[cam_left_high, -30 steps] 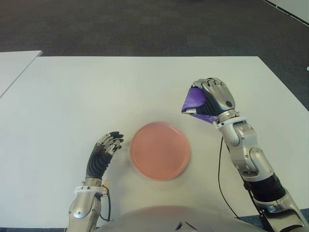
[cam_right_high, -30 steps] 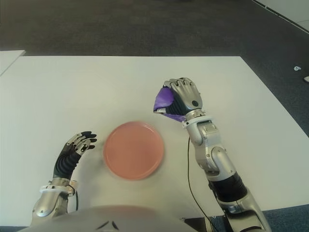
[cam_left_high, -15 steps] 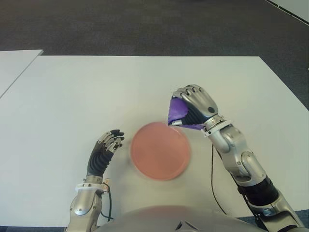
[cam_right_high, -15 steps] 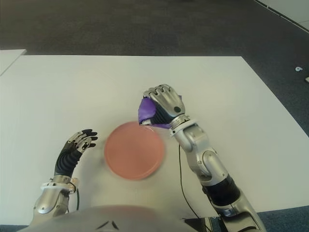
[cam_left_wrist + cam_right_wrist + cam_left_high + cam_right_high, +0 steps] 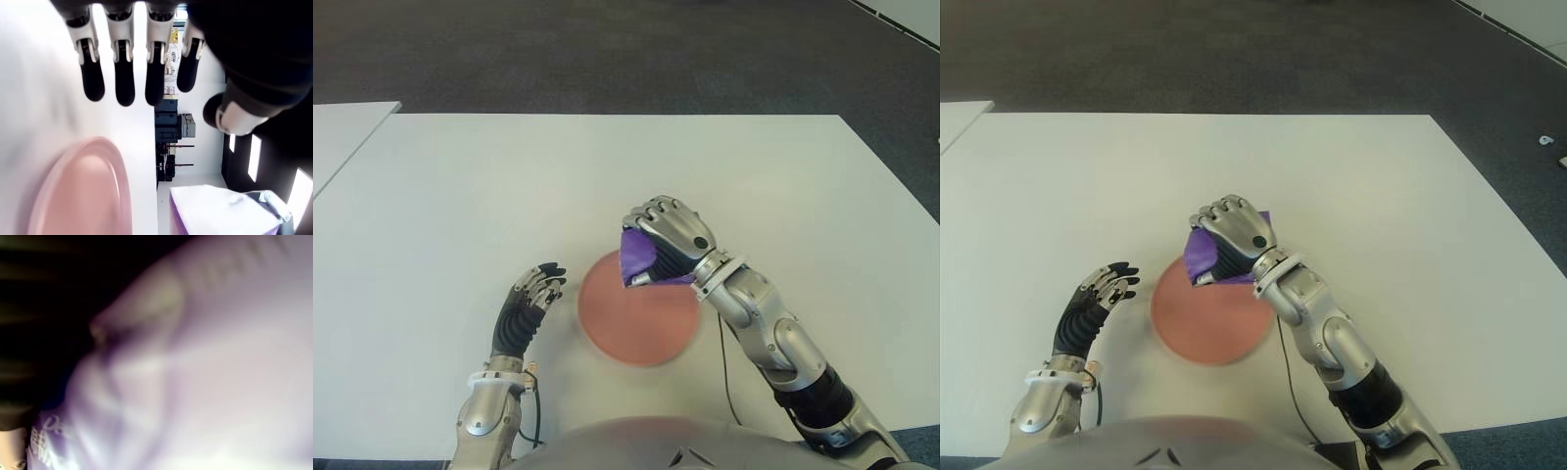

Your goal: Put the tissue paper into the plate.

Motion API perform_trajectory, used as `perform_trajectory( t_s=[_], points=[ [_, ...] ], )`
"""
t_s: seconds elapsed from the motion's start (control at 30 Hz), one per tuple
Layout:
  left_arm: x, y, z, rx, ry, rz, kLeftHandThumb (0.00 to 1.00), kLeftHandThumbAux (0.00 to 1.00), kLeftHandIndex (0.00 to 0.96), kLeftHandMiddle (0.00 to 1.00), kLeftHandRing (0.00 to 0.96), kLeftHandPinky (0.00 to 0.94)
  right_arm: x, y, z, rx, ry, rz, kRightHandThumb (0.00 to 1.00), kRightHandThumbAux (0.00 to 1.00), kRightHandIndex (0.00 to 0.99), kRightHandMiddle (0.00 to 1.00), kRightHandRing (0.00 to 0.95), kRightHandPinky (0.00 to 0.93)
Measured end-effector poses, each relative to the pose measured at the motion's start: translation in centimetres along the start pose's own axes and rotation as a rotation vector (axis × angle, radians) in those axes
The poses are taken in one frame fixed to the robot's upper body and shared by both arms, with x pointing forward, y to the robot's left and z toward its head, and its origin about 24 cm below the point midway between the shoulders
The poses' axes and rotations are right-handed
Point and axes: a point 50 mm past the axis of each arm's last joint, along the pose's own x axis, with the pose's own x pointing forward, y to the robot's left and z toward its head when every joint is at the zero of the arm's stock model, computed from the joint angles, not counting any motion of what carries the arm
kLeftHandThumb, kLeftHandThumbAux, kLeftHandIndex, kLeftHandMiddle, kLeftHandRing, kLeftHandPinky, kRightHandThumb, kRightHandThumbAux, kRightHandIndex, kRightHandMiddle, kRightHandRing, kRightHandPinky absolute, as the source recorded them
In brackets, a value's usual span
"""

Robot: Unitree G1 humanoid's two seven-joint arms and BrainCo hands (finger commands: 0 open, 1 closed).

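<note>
A purple tissue paper pack [image 5: 640, 257] is held in my right hand [image 5: 664, 240], whose fingers curl around it. The hand hovers over the far edge of the pink round plate [image 5: 641, 323], which lies on the white table [image 5: 460, 206] near the front. In the right wrist view the tissue pack [image 5: 205, 367] fills the picture. My left hand [image 5: 530, 299] shows just left of the plate, its fingers relaxed and holding nothing; its wrist view shows the straight fingers [image 5: 124, 78] above the plate [image 5: 83, 196].
A second white table [image 5: 342, 127] stands at the far left across a narrow gap. Dark carpet lies beyond the table's far edge. A black cable [image 5: 729, 382] trails along my right arm.
My right hand has carried the tissue pack leftward and toward me, from right of and beyond the plate to above the plate's far edge. The left hand has stayed put.
</note>
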Motion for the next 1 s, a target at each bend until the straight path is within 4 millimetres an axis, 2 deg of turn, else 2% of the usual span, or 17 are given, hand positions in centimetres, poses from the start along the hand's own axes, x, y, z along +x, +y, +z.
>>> perform_trajectory(
  t_s=[0.17,0.47,0.67,1.0],
  points=[
    [0.0,0.1,0.0,0.005,0.001,0.007,0.272,0.574,0.24,0.278,0.291,0.325,0.3,0.1,0.6,0.035,-0.018,0.019,0.955,0.656,0.395,0.496,0.515,0.736],
    [0.0,0.0,-0.2,-0.009,0.003,0.025,0.286,0.585,0.236,0.262,0.282,0.327,0.8,1.8,1.5,-0.014,-0.1,0.069,0.956,0.655,0.395,0.498,0.524,0.784],
    [-0.1,0.0,-0.2,-0.014,0.005,0.036,0.293,0.589,0.238,0.263,0.285,0.329,0.9,2.4,1.7,-0.027,-0.133,0.082,0.956,0.654,0.395,0.502,0.527,0.782],
    [-0.3,0.0,-0.3,-0.045,0.009,0.047,0.291,0.598,0.222,0.274,0.297,0.337,0.0,4.2,2.4,0.06,-0.105,0.121,0.957,0.653,0.404,0.502,0.517,0.743]
  ],
)
